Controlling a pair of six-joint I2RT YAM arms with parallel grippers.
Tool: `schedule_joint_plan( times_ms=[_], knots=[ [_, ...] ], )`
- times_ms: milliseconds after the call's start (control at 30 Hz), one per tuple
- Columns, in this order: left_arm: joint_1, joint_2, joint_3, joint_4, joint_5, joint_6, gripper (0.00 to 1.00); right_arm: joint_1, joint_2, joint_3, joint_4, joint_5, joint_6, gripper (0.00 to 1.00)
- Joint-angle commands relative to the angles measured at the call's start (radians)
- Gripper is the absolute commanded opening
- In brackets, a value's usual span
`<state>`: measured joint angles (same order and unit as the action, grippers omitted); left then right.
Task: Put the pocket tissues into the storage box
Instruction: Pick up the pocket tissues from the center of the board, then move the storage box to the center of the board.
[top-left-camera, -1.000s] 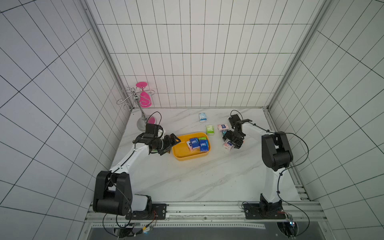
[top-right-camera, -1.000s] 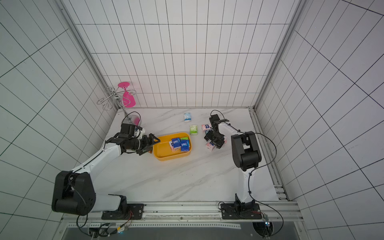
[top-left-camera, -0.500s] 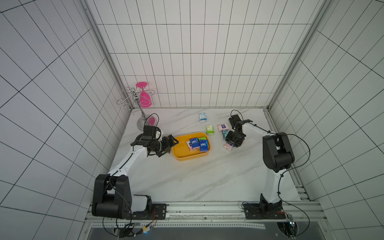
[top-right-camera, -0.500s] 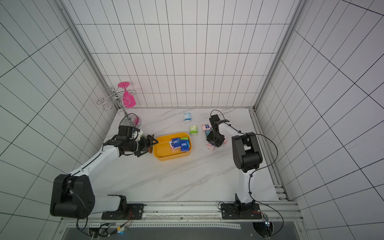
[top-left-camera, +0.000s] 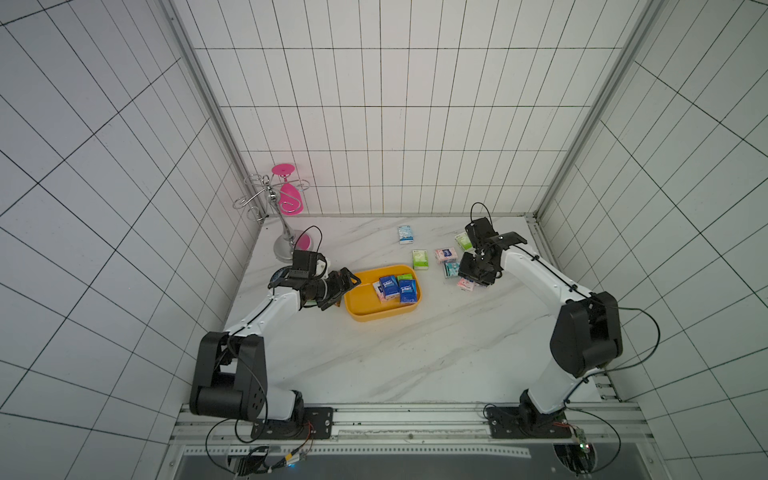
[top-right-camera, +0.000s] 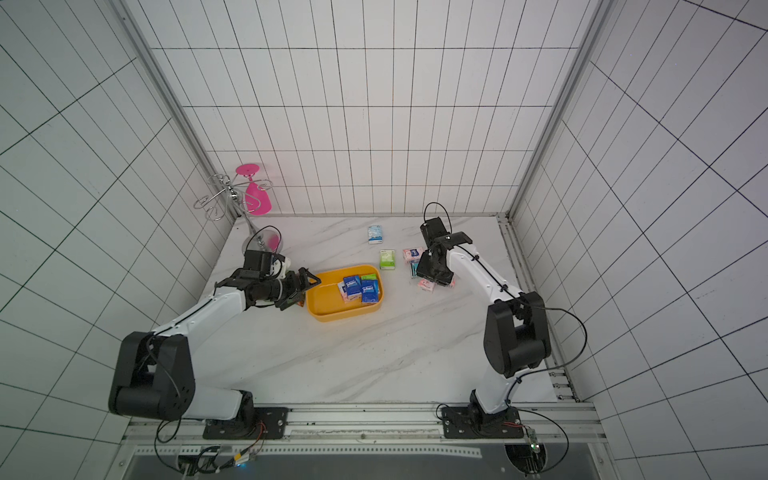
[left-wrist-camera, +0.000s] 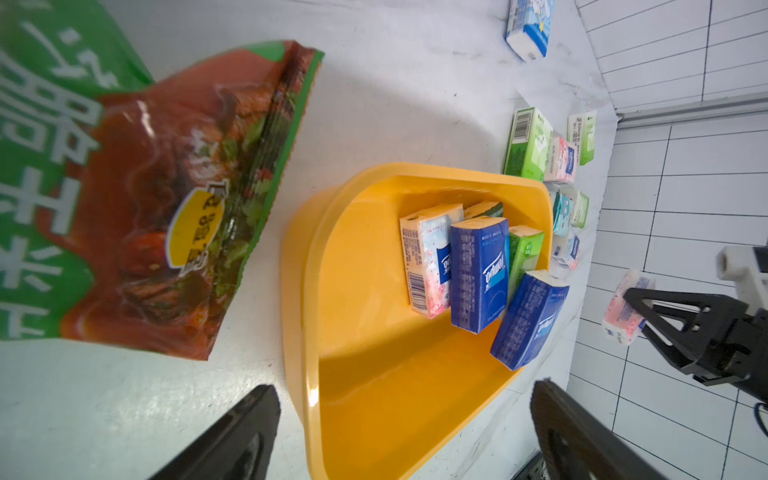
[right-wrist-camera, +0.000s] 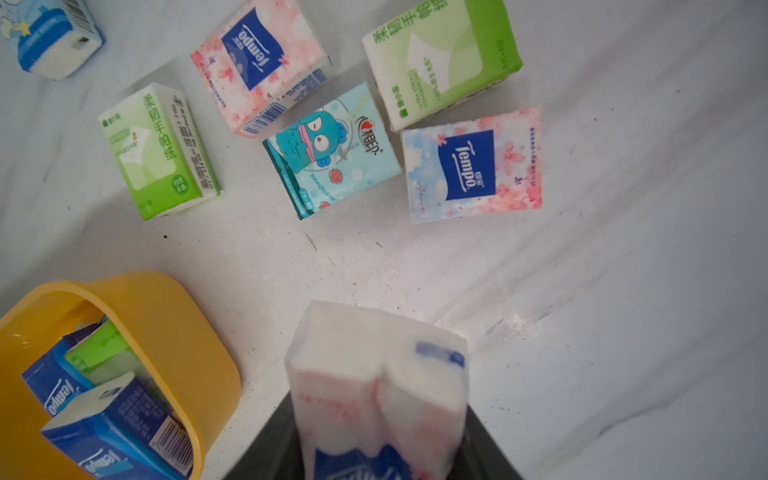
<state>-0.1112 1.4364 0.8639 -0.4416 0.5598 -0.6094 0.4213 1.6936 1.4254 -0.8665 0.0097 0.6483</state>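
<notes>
The yellow storage box (top-left-camera: 365, 309) (top-right-camera: 328, 311) sits mid-table with several pocket tissues in it, two of them dark blue (top-left-camera: 390, 286) (left-wrist-camera: 480, 270). My right gripper (top-left-camera: 473, 277) (top-right-camera: 434, 277) is shut on a pink-and-white packet (right-wrist-camera: 376, 386) (top-left-camera: 466, 284), to the right of the box. Loose packets lie behind it: green (right-wrist-camera: 158, 153), pink (right-wrist-camera: 257, 62), teal (right-wrist-camera: 332, 149), another green (right-wrist-camera: 440, 54), and pink and blue (right-wrist-camera: 471, 166). My left gripper (top-left-camera: 347, 291) (left-wrist-camera: 399, 415) stands open and empty at the box's left end.
A green-and-orange snack bag (left-wrist-camera: 145, 187) lies beside the box's left end, under my left gripper. A blue-and-white packet (top-left-camera: 406, 234) lies alone near the back wall. A wire glass rack with a pink glass (top-left-camera: 286, 199) stands in the back left corner.
My right gripper's jaws have closed on the pink-and-white packet. The left arm has barely shifted and stays open.
</notes>
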Motion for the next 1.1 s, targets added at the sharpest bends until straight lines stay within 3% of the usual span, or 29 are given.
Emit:
schedule_joint_plan(
  times_ms=[0,267,533,700,800,1067],
  knots=[
    [-0.021,0.015,0.013,0.003,-0.031,0.028,0.97,0.004,-0.059,0.047,-0.022,0.026,-0.027,0.48],
    [-0.078,0.079,0.012,0.069,-0.017,0.007,0.97,0.004,-0.098,0.102,-0.028,-0.019,-0.078,0.49],
    [-0.147,0.157,0.084,0.095,-0.006,-0.013,0.97,0.057,-0.059,0.170,0.006,-0.185,-0.166,0.50],
    [-0.146,0.142,0.097,0.084,-0.022,-0.025,0.97,0.118,0.009,0.254,0.009,-0.263,-0.227,0.50],
    [-0.116,0.102,0.085,0.059,-0.043,-0.034,0.97,0.168,0.070,0.327,-0.009,-0.279,-0.271,0.50],
    [0.102,-0.082,0.018,-0.051,-0.079,-0.033,0.97,0.290,0.256,0.519,-0.060,-0.301,-0.344,0.50]
  ],
)
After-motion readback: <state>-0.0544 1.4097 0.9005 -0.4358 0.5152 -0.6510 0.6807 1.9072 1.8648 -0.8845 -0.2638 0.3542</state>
